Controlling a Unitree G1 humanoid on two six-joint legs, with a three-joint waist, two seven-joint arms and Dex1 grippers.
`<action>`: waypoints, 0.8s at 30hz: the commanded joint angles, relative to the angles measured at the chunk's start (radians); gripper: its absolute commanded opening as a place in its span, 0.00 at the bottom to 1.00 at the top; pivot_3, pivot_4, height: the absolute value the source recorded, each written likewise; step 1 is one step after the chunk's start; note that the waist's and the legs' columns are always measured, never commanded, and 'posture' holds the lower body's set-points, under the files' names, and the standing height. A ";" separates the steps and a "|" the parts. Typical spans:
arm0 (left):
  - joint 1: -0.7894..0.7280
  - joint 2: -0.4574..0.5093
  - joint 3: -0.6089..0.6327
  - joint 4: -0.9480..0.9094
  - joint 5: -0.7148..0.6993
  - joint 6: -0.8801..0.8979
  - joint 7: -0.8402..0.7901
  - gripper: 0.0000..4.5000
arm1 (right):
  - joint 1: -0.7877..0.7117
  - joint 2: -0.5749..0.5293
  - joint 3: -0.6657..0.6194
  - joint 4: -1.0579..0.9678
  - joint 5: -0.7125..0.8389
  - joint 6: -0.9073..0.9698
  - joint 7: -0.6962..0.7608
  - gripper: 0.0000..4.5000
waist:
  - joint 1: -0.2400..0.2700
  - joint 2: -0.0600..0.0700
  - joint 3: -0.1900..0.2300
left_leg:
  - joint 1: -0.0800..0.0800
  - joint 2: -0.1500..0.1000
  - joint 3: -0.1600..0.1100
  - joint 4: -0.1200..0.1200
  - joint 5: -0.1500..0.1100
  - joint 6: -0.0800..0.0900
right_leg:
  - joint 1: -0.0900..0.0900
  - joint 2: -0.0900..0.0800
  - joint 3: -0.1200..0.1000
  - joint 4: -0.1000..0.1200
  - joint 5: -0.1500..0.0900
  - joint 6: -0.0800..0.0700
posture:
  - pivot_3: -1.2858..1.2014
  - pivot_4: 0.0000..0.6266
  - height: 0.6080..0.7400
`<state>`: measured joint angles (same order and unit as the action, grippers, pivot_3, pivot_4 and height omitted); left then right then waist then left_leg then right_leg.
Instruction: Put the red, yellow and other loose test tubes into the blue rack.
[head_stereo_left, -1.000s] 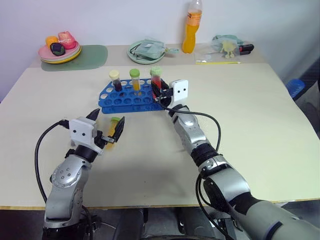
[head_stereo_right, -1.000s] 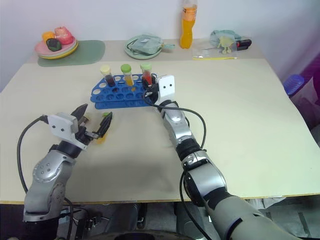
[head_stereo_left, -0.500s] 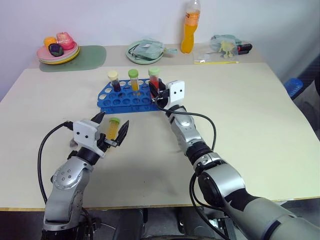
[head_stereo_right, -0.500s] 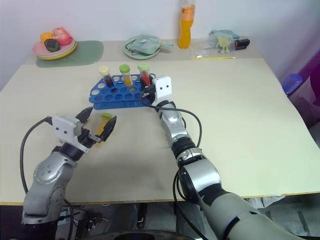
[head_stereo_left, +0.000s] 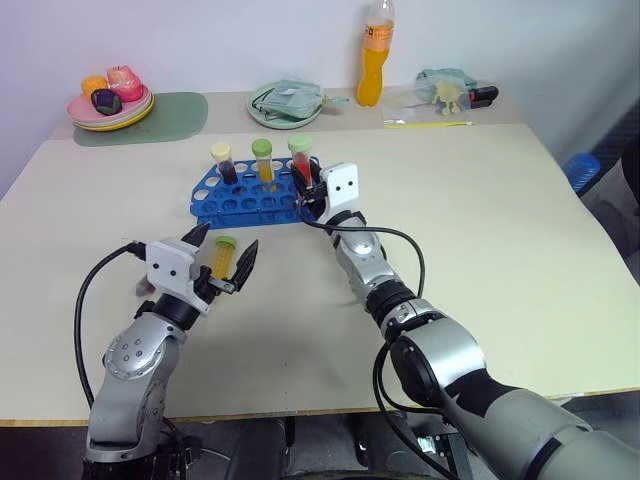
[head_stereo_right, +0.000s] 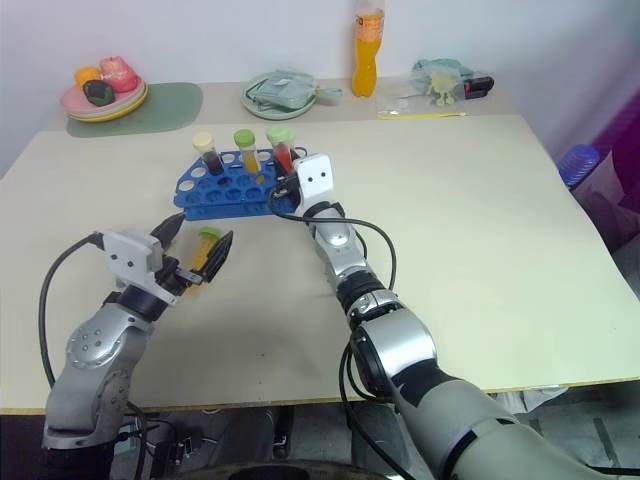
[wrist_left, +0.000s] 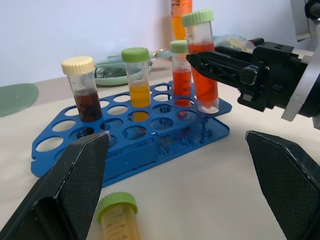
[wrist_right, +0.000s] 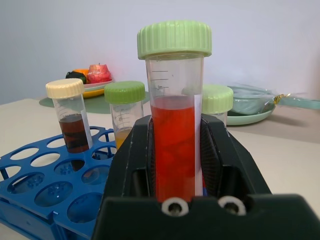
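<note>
Robot test room: plain table (head_stereo_left: 480, 220), white wall (head_stereo_left: 200, 40).

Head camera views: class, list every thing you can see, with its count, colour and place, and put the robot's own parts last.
table: one, cream, under everything
rack: one, blue, mid table
standing tubes: three in the rack; dark brown with cream cap, yellow-orange with green cap, red with green cap
held tube: one, red, green cap, upright at the rack's corner
lying tube: one, yellow, green cap, on the table before the rack
bottle: one, orange, far edge
plates: a pink and yellow stack with toy fruit, a green one, far edge
mat: one, green, beside the stack
left gripper: black, open, astride the lying tube
right gripper: black, shut on the held tube
</note>
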<state>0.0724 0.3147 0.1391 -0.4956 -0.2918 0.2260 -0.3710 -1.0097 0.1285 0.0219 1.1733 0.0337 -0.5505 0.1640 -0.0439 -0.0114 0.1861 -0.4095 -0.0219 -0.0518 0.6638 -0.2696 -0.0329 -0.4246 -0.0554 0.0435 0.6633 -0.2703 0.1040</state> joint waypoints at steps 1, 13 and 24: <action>-0.005 0.004 -0.002 -0.045 -0.004 -0.012 0.001 1.00 | -0.028 0.010 -0.013 0.014 -0.016 -0.022 -0.018 0.16 | 0.000 0.000 0.000 | 0.000 0.000 0.000 0.000 0.000 0.000 | 0.000 0.000 0.000 0.000 0.000 0.000 | 0.52 0.24 0.92; -0.001 0.002 -0.008 -0.051 -0.003 -0.011 0.007 1.00 | -0.020 0.019 -0.045 0.032 -0.014 -0.044 0.007 0.28 | 0.000 0.000 0.000 | 0.000 0.000 0.000 0.000 0.000 0.000 | 0.000 0.000 0.000 0.000 0.000 0.000 | 0.52 0.24 0.92; -0.021 0.059 0.040 -0.159 -0.006 0.181 0.088 1.00 | 0.033 -0.032 -0.098 -0.206 0.091 -0.073 0.184 0.81 | 0.001 0.000 0.000 | 0.000 0.000 0.000 0.000 0.000 0.000 | 0.000 0.000 0.000 0.000 0.000 0.000 | 0.52 0.24 0.92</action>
<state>0.0686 0.3577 0.1506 -0.5874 -0.2935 0.3625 -0.3061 -0.9859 0.1079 -0.0660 1.0575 0.0893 -0.6166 0.3019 -0.0428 -0.0112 0.1863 -0.4094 -0.0221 -0.0524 0.6638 -0.2696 -0.0330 -0.4243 -0.0554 0.0435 0.6634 -0.2702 0.1040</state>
